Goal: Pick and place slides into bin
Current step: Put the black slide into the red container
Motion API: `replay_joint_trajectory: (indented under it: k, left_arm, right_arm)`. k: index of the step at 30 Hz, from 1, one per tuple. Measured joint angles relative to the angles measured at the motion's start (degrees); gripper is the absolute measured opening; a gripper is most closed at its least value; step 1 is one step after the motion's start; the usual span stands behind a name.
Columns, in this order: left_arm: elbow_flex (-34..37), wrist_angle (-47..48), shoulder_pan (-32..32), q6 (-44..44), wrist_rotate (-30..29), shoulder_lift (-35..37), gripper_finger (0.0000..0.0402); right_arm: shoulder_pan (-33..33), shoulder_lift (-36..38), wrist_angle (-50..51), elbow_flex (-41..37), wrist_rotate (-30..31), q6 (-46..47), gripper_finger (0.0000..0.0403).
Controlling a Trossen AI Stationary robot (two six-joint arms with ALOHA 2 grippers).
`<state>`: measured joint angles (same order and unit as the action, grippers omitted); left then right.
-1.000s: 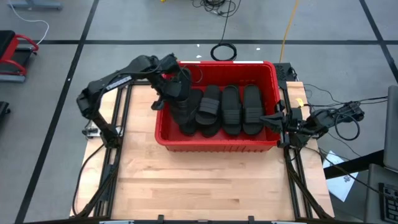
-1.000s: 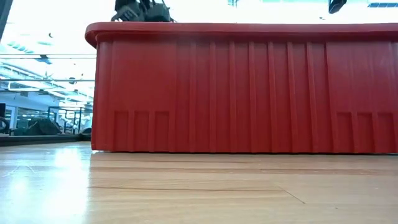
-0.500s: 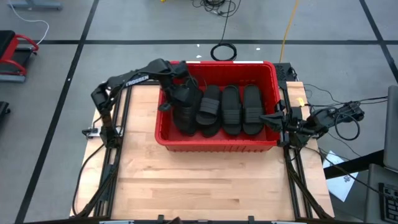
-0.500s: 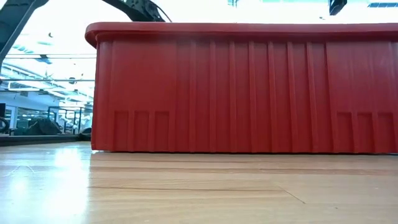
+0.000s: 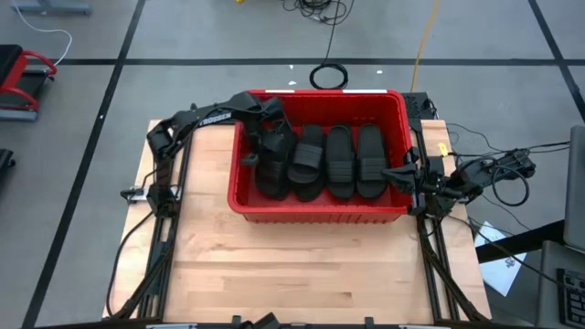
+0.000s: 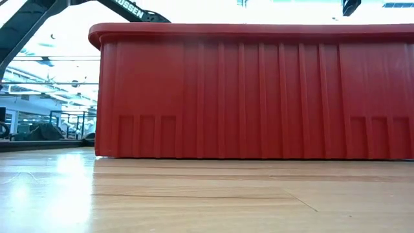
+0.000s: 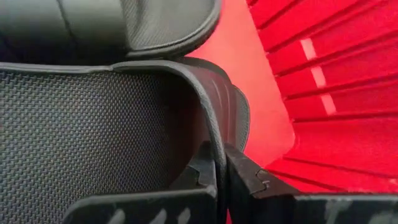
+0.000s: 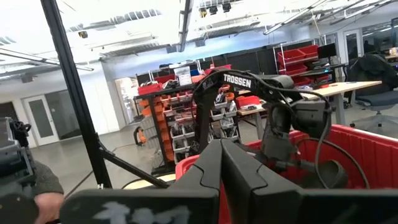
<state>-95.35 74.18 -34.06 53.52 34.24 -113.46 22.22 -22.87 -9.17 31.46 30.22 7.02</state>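
The red bin [image 5: 315, 212] stands on the wooden table and fills the low view [image 6: 259, 97]. Three black sandals [image 5: 340, 161] lie side by side in it. My left gripper [image 5: 271, 139] reaches down into the bin's left part and is shut on another black sandal [image 5: 270, 178], which is next to the three. In the left wrist view [image 7: 219, 165] the fingers close on that sandal [image 7: 93, 124] beside the bin's red wall [image 7: 329, 93]. My right gripper [image 5: 388, 174] waits shut at the bin's right rim and shows shut in its wrist view [image 8: 221, 152]. My left gripper pinches a thin curved edge of the sandal [image 7: 214, 146], ribbed on its outer side, between its two fingers. The fingers come from above, slanting down into the bin. The sandal is inside the bin, close to the left wall; whether it rests on the floor I cannot tell.
The left arm [image 6: 129, 10] crosses above the bin's rim in the low view. Bare wooden table [image 5: 302, 265] lies in front of the bin. Cables [image 5: 494, 169] lie at the table's right edge. A cable coil [image 5: 327, 76] lies on the floor behind.
My left gripper has gone toward the table's right edge and down into the bin, still shut on the sandal. Its top no longer shows above the rim in the low view. The sandal has gone lower, against the row of sandals.
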Motion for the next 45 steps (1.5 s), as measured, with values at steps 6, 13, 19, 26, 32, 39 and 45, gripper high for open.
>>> replay_joint_trajectory:
  k: [6,13,19,26,32,39,45]
  left_arm:
    - [-0.1,-0.8,0.1,-4.7,1.3,-2.2,0.0001]
    - [-0.1,-0.9,0.8,-9.7,2.0,-2.3,0.0002]
    - [0.0,-0.8,0.8,-10.0,5.6,-2.4,0.0002]
    - [0.0,-0.9,0.8,-10.0,6.6,-2.5,0.0002]
    - [0.0,-3.6,1.2,-8.8,1.9,-2.8,0.0003]
    - [0.0,-7.4,1.7,-10.7,-3.0,-2.7,0.0016]
    - [0.0,-8.7,1.6,-11.6,-4.4,-2.7,0.0079]
  right_arm:
    - [0.0,0.0,0.0,0.0,-0.1,-0.1,0.0]
    - [0.0,0.0,0.0,0.0,-0.2,-0.7,0.0]
    - [0.0,0.0,0.0,0.0,-0.2,-0.8,0.0]
    - [0.0,0.0,0.0,0.0,-0.2,-0.8,0.0]
    - [0.0,0.0,0.0,0.0,-0.2,-0.8,0.0]
    - [0.0,0.0,0.0,0.0,-0.2,-0.6,0.0]
    - [0.0,0.0,0.0,0.0,-0.2,-0.6,0.0]
